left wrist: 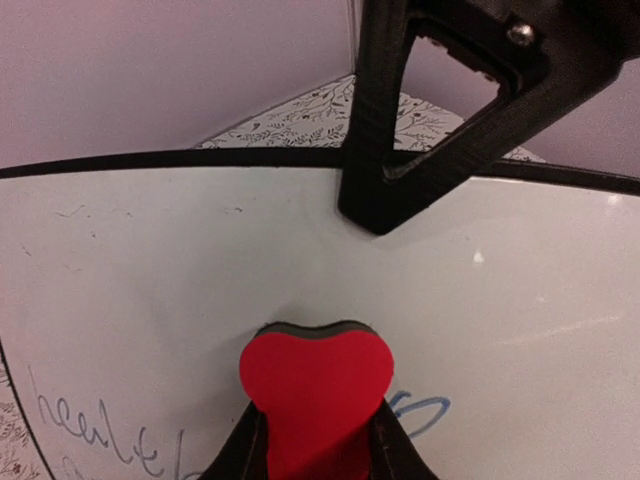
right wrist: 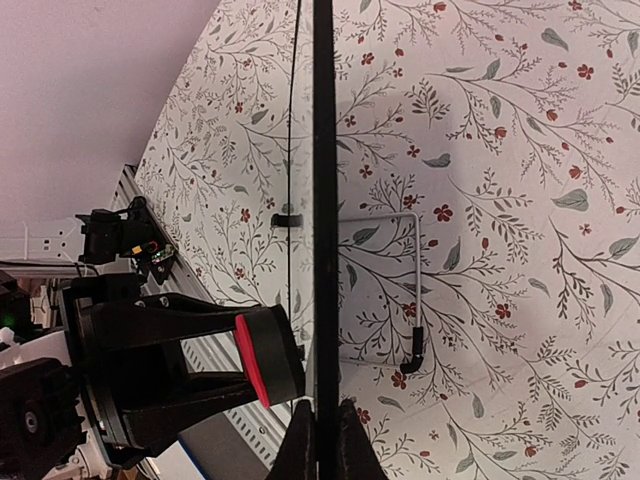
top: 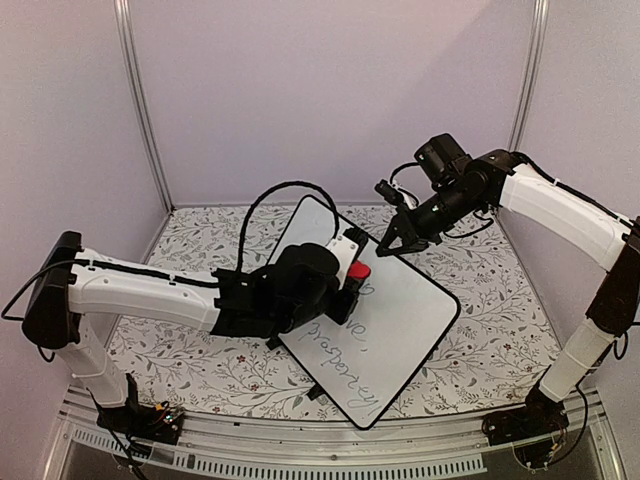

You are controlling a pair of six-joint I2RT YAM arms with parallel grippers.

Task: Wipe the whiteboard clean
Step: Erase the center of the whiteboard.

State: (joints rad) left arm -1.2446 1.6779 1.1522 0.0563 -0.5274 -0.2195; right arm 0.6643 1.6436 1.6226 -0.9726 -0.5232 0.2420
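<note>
On a floral tablecloth (top: pixel 480 290) between lilac walls (top: pixel 330 90), the whiteboard (top: pixel 410 310).

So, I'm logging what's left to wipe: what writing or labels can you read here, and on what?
"prosperity" (likely): cursive on the whiteboard, near end.
"heal…": whiteboard, cut off in the left wrist view.
Blue scribble beside the eraser: unreadable.
No printed labels legible.
</note>
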